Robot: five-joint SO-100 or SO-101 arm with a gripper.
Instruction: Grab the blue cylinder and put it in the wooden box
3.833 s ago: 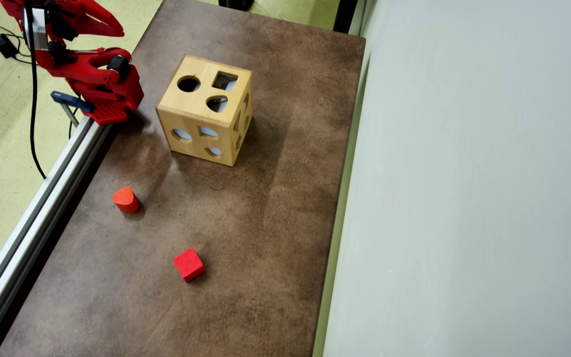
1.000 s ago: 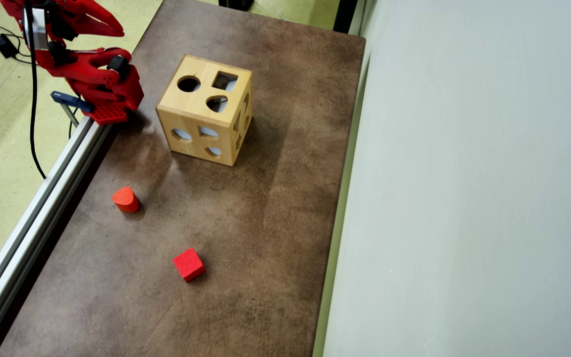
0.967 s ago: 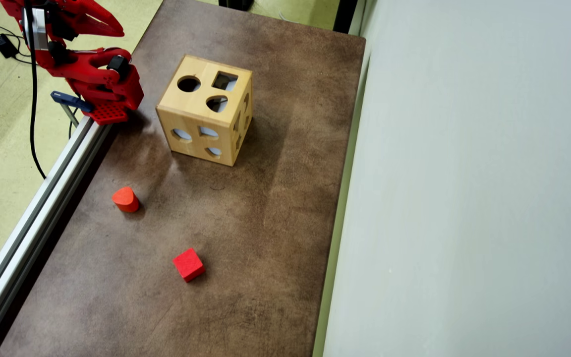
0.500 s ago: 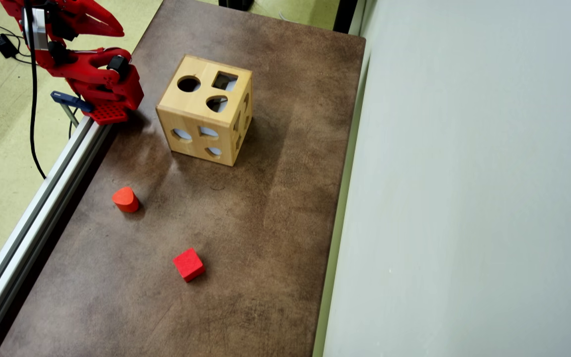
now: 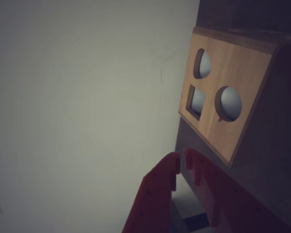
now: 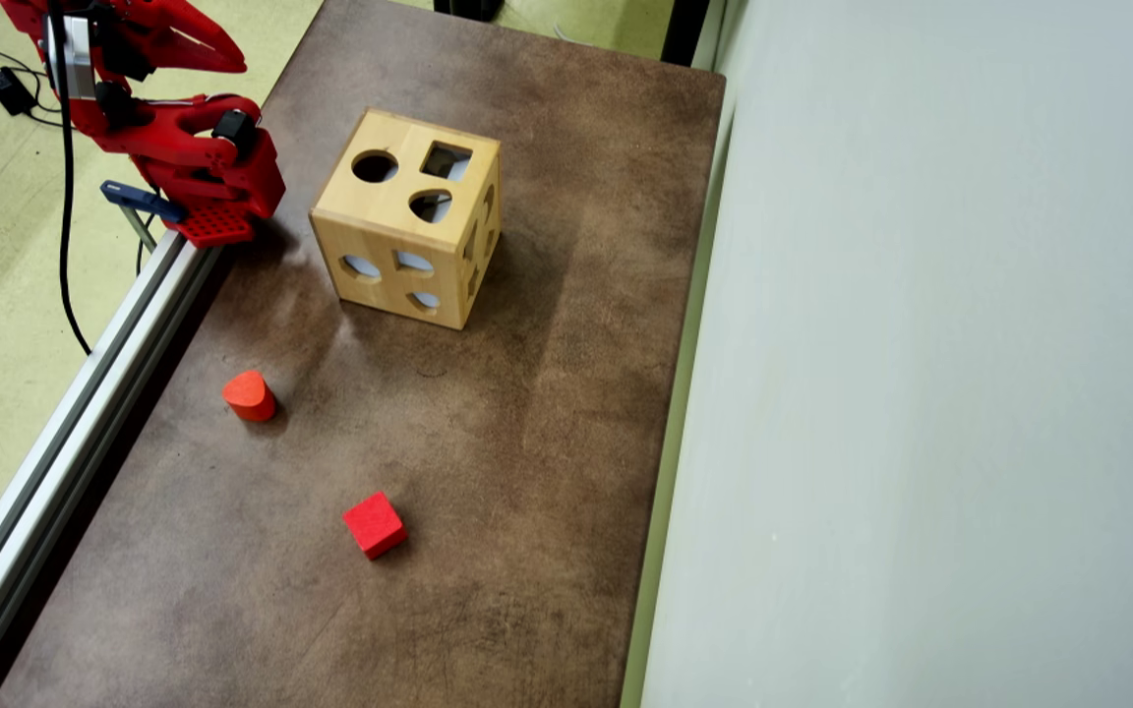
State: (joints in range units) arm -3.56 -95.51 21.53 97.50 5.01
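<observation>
- Brown mottled counter carries the large light-wood box with shaped holes; no blue cylinder shows in either view, so its direction from the hand cannot be told.
- Red two-finger hand: tips nearly touching, holding nothing, box at its 2 o'clock in the wrist view.
- Overhead, an orange-red rounded block and a red cube lie at the box's 7 and 6 o'clock.
</observation>
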